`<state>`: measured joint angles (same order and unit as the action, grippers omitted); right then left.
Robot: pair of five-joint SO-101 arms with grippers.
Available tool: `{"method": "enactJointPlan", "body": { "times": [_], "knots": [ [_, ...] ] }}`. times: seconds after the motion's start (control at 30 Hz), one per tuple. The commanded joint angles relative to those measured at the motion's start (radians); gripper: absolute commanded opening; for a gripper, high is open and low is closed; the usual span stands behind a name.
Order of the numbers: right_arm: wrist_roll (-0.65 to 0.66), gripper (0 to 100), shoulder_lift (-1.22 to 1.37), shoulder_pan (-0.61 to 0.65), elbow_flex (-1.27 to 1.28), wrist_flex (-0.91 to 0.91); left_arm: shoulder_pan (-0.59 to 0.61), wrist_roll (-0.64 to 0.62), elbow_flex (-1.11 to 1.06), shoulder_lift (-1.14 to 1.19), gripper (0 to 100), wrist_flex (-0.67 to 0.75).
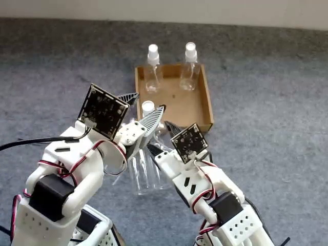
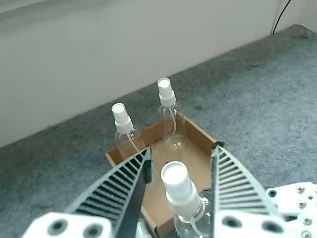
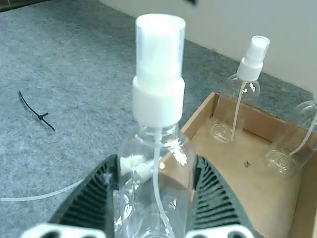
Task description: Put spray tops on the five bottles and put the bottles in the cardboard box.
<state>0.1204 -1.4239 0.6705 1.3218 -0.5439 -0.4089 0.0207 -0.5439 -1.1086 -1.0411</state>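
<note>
— Is it bright where you work?
— Yes: soft, even light, with only faint shadows on the grey carpet [image 1: 266, 102]. Small glints sit on the bottle [image 3: 163, 148] gripped in my right claw [image 3: 154, 168]; the wall [image 2: 99, 49] glows pale.

On my feeds I see grey carpet [image 1: 277, 169] covering the whole work surface and running back to a pale wall [image 2: 99, 49]. A black cable tie [image 3: 37, 115] lies on the carpet, bent in a shallow curve. Near it a thin white strand [image 3: 39, 196] trails flat. A black cable [image 2: 280, 17] runs down the wall to the carpet.
</note>
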Motion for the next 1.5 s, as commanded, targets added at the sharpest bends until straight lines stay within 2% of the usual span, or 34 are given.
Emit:
{"method": "enactJointPlan", "body": {
  "times": [0.0, 0.13, 0.53, 0.8, 0.93, 1.1, 1.33, 1.47],
  "knots": [
    [-0.006, 0.5, -0.013, 0.001, -0.007, 0.028, 0.058, 0.006, 0.005, -0.007, 19, 0.006],
    [-0.006, 0.5, -0.013, 0.001, -0.007, 0.028, 0.117, 0.006, -0.041, -0.007, 19, 0.006],
    [-0.008, 0.5, -0.016, 0.001, -0.01, 0.028, 0.127, 0.009, -0.11, -0.007, 19, 0.008],
    [-0.005, 0.5, -0.321, 0.004, 0.087, 0.022, 0.165, 0.009, -0.114, -0.005, 19, 0.061],
    [-0.002, 0.5, -0.418, 0.004, 0.139, -0.059, 0.16, 0.008, -0.114, -0.005, 19, 0.063],
    [-0.002, 0.5, -0.395, 0.004, 0.136, -0.062, 0.107, 0.049, -0.136, -0.007, 19, 0.058],
    [0.0, 0.5, -0.398, 0.002, 0.142, -0.067, 0.108, 0.068, -0.099, -0.013, 19, 0.057],
    [0.0, 0.5, -0.398, -0.004, 0.139, -0.067, 0.197, 0.069, -0.093, -0.008, 19, 0.06]
  ]
}}
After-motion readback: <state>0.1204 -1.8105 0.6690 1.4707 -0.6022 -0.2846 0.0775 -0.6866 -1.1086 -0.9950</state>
